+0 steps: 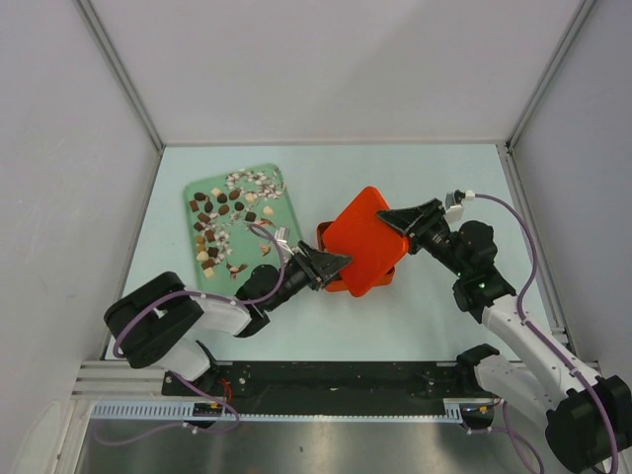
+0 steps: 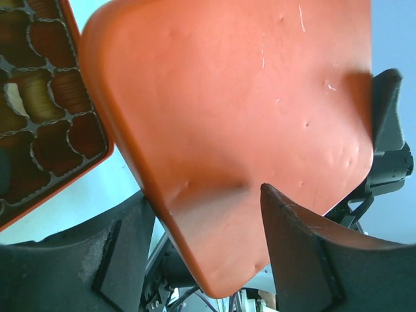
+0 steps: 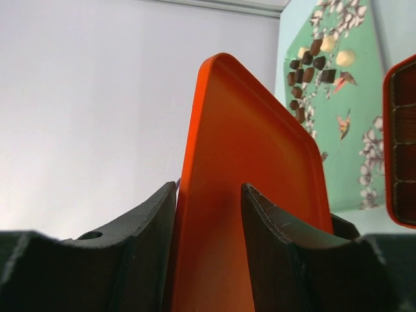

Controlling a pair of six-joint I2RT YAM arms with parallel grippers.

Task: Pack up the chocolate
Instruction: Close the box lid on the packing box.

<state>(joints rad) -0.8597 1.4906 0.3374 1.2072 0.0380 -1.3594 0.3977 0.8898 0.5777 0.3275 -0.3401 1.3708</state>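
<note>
The right gripper point(image 1: 410, 219) is pinching the flat orange plastic lid point(image 1: 367, 237); the left gripper point(image 1: 331, 265) is straddling its corner (grip unclear). It is probably needing squaring over the celled orange box point(image 2: 97, 159).

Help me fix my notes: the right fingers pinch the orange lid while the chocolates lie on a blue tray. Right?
The tray under the chocolates is green, not blue, as the top view shows. The right fingers do pinch the orange lid.
</note>
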